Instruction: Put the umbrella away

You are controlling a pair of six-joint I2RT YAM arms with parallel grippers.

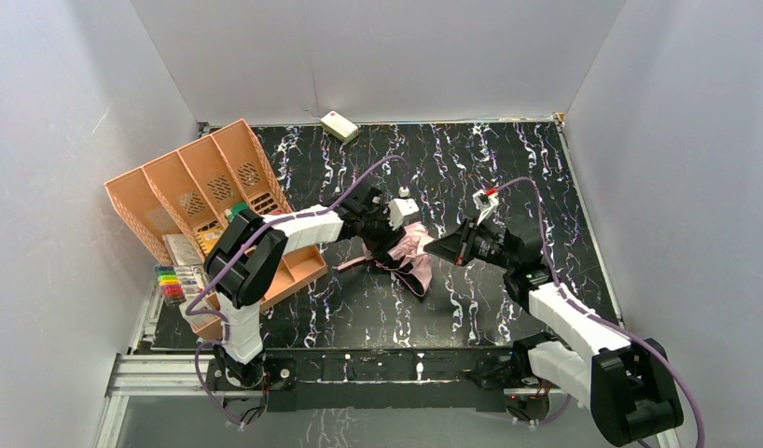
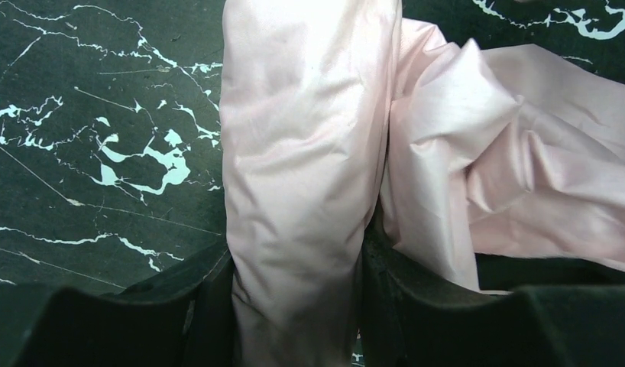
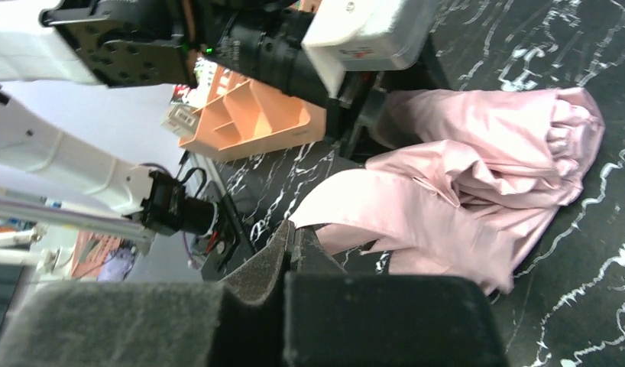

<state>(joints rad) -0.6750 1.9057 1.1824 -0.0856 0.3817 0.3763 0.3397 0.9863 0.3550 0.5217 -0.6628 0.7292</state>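
The umbrella (image 1: pixel 413 250) lies crumpled in the middle of the black marbled table, shiny pink fabric up, with a dark edge and a rib trailing toward the near side. My left gripper (image 1: pixel 389 241) sits on its left part and is shut on a thick fold of the pink fabric (image 2: pixel 302 176), which fills the gap between my fingers (image 2: pixel 195 306). My right gripper (image 1: pixel 434 248) is shut on the edge of the fabric (image 3: pixel 462 191); in the right wrist view the fingertips (image 3: pixel 294 233) are pressed together at the cloth's edge. The handle is hidden.
An orange slotted organiser (image 1: pixel 201 187) leans at the far left, with an orange tray (image 1: pixel 298 271) and a set of coloured markers (image 1: pixel 171 283) near it. A small cream box (image 1: pixel 339 125) lies at the back wall. White walls enclose the table on three sides.
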